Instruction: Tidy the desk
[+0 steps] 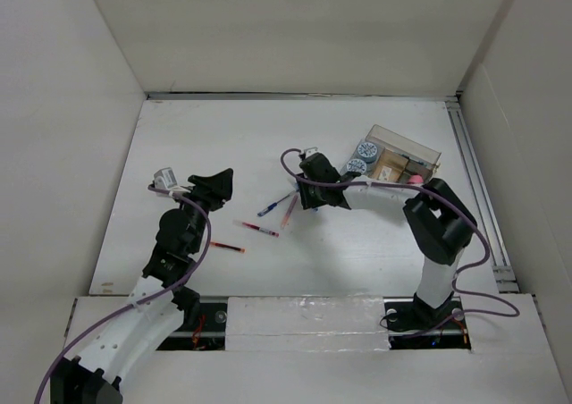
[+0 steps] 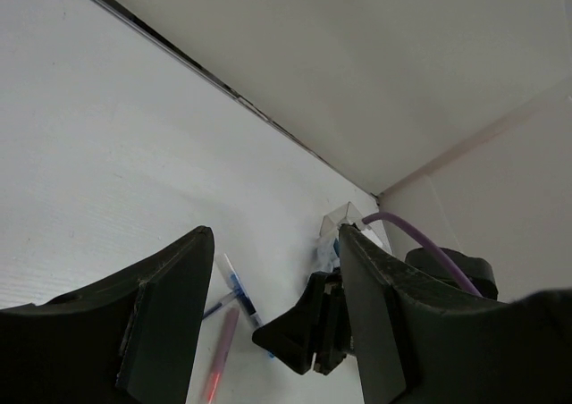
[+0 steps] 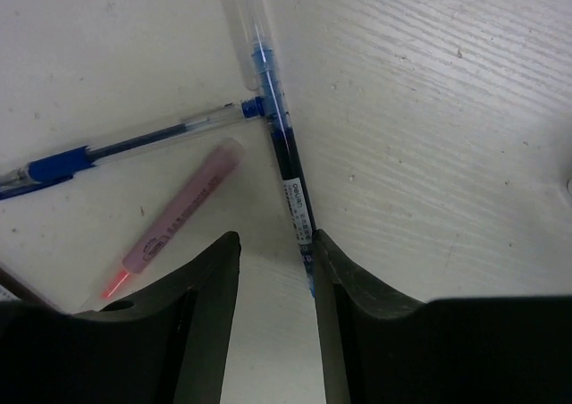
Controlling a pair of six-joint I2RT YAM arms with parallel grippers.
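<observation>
Both grippers over the flat matte-white desk (image 1: 268, 136), pens near frame centre.
R gripper (image 3: 275, 252): fingers slightly apart, dark-blue clear-capped pen (image 3: 286, 167) running into the gap along one finger; clear blue-grip pen (image 3: 134, 145) & pink translucent pen (image 3: 183, 212) just beside. L gripper (image 2: 277, 270): fingers wide apart, centre-left in top view. Desk fills mid top view.

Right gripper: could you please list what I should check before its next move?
1. Right gripper open: ok.
2. Dark pen centred between its fingers: not ok, it lies along one finger.
3. Dark pen free of others: not ok, the blue pen meets it near the middle.
4. Pink pen clear of the fingers: cannot tell.
5. Left gripper open, empty: ok.
6. Grippers apart: ok in the top view.
</observation>
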